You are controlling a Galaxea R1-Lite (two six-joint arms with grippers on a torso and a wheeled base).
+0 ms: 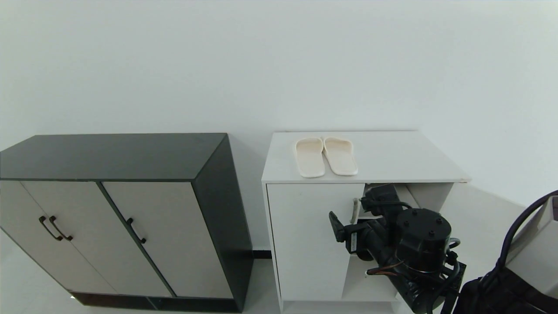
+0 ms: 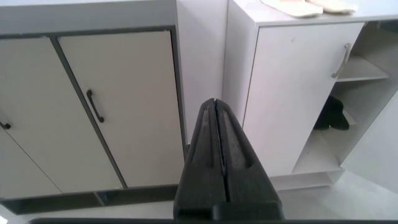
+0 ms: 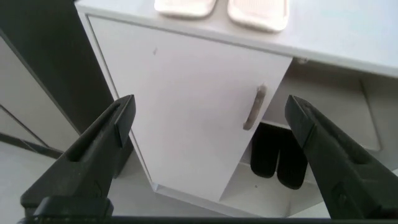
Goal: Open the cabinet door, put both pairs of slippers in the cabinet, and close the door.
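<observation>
The right gripper [image 3: 210, 106] is seen with its fingers [image 3: 99, 149] spread wide, and nothing is held between them. Ahead of that gap the white cabinet [image 3: 186, 81] is framed. Its shut door [image 3: 180, 124] is met first, with the pale bar handle [image 3: 254, 107] set upright at the door's free edge, apart from both fingers. Just past the handle, to the robot's right of it, the cabinet's other half is found standing open. A pair of black slippers [image 3: 280, 155] is spotted inside, side by side on the bottom level and lower than the handle. Higher than the fingers, on the cabinet's top, a pair of cream slippers [image 3: 221, 7] is laid side by side near the front edge.

Over to the left gripper [image 2: 215, 106]: its fingers [image 2: 233, 149] are pressed flat together, with nothing caught between them. Beyond the tip a strip of pale wall [image 2: 200, 56] is seen, between two pieces of furniture. To one side of the fingers a dark cabinet [image 2: 93, 15] is placed, its three beige doors [image 2: 118, 93] shut and fitted with dark handles. To the other side the white cabinet is picked up again, well apart from the tip. A shelf [image 2: 360, 70] is shown in the open half, and the black slippers are tucked beneath it at the back
</observation>
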